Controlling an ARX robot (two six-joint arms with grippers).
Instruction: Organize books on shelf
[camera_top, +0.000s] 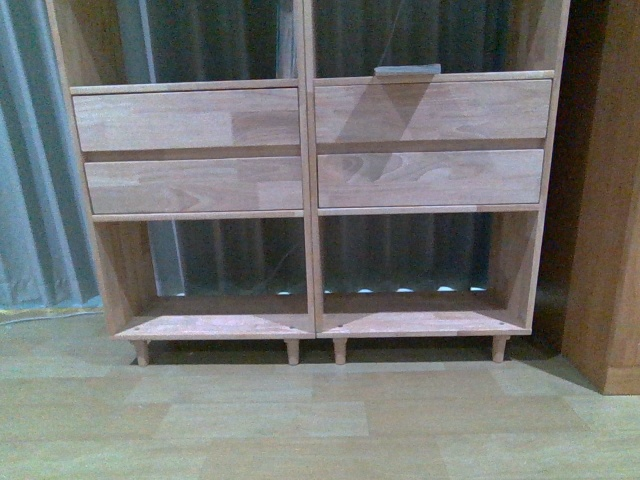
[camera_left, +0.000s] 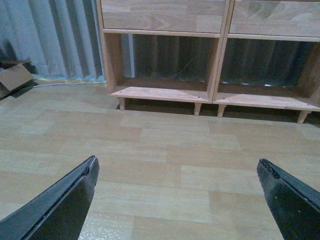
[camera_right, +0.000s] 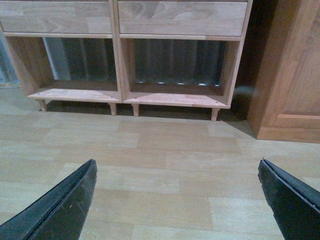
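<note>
The left tool (camera_left: 176, 160) and right tool (camera_right: 176, 161), black and tapered, gape empty before the smooth light-wood shelf (camera_top: 310, 180).

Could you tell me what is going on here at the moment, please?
Nothing is being handled right now. The left gripper and the right gripper both hang open and empty above the wooden floor, facing the light wooden shelf. No books show in its two lower compartments. A flat bluish thing, perhaps the books, lies in the upper right compartment above the drawers. A darker cabinet stands to the shelf's right.
</note>
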